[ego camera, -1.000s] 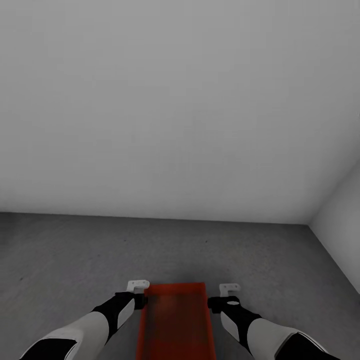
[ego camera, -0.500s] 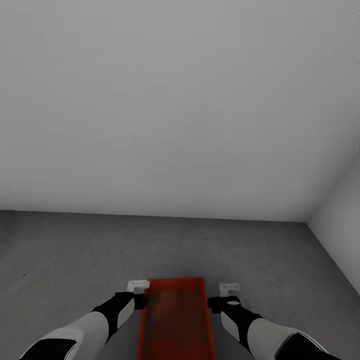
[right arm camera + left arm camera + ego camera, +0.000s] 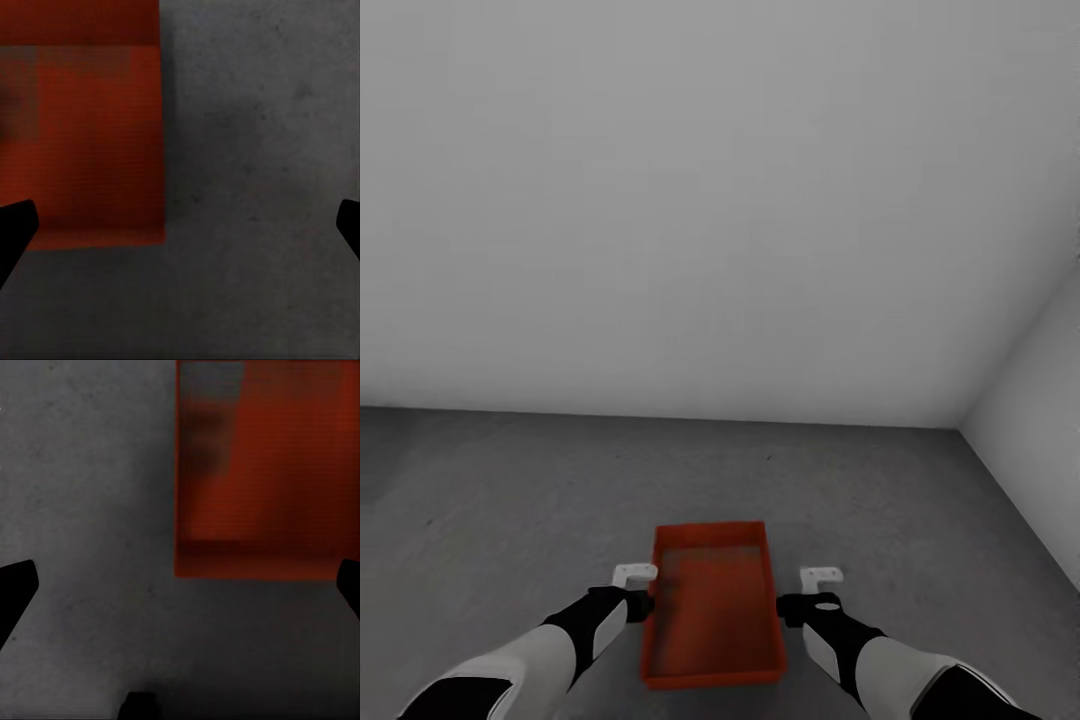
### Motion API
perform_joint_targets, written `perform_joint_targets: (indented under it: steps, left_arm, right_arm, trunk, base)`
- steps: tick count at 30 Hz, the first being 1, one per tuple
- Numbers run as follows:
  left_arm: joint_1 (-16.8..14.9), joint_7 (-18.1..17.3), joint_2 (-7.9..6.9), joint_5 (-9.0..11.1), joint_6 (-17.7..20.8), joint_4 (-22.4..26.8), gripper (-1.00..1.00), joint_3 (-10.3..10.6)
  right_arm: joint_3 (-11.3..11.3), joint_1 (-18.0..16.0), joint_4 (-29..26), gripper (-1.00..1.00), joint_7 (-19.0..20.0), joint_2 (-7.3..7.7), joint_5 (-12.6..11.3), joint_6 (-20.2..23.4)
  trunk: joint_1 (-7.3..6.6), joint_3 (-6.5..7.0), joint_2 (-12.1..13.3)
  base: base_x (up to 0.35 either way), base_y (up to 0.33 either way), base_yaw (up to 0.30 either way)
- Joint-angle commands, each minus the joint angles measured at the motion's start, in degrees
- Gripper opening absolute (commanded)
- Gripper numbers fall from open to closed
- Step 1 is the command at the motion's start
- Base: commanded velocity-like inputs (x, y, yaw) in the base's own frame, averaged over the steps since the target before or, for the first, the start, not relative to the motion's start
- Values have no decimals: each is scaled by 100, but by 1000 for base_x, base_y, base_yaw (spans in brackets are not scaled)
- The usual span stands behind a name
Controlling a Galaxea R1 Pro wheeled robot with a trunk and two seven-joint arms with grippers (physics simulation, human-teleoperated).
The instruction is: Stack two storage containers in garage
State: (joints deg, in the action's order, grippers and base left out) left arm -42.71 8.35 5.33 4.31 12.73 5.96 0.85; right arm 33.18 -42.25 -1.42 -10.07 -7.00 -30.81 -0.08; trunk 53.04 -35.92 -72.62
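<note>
One orange-red storage container [image 3: 712, 610] lies flat on the dark grey concrete floor [image 3: 510, 500] of the garage, open side up, long side pointing away from me. My left gripper [image 3: 638, 588] hangs just beside its left wall and my right gripper [image 3: 817, 590] a little off its right wall. Both are open and hold nothing. In the left wrist view the container [image 3: 255, 472] lies on the floor beyond the spread fingertips [image 3: 19, 581]. In the right wrist view the container [image 3: 82, 135] also lies beyond the fingertips [image 3: 16, 225], apart from them.
A plain white wall [image 3: 710, 200] stands a short way ahead of the container. A second white wall [image 3: 1040, 400] meets it in a corner at the right. Bare concrete stretches to the left and ahead of the bin.
The container was cut off by the picture's bottom edge and looked larger; now its whole outline shows, smaller and farther ahead. The view has shifted slightly. Both arms keep their places in it.
</note>
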Motion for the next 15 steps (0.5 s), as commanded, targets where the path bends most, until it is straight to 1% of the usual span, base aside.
perform_joint_targets:
  steps: [1, 5, 9, 11, 15]
  left_arm:
    - [0, 22, -1, 53, 27, 0, 100, 12]
    - [0, 8, -10, 74, 23, -96, 100, 11]
    - [2, 2, -20, 83, 2, -428, 100, 9]
    - [16, 4, -32, 85, 8, -506, 100, 6]
    - [53, 8, -136, 90, 16, -569, 100, 4]
  right_arm:
    - [49, -2, 3, 100, -21, -2, -55, -1]
    - [49, 16, 14, 100, -18, -8, -59, -1]
    - [49, 6, 26, 100, -19, -13, -52, -18]
    - [49, 1, 31, 100, -13, -12, -50, -5]
    - [49, -2, 110, 100, -6, -9, -49, 37]
  trunk:
    - [-2, -5, -3]
    - [-2, -5, -3]
    - [-2, -5, -3]
    - [-2, -5, -3]
    - [-2, -5, -3]
  base:
    - [-96, 0, 0]
    - [-42, 0, 0]
    - [-10, 0, 0]
    - [-3, 0, 0]
    - [-1, 0, 0]
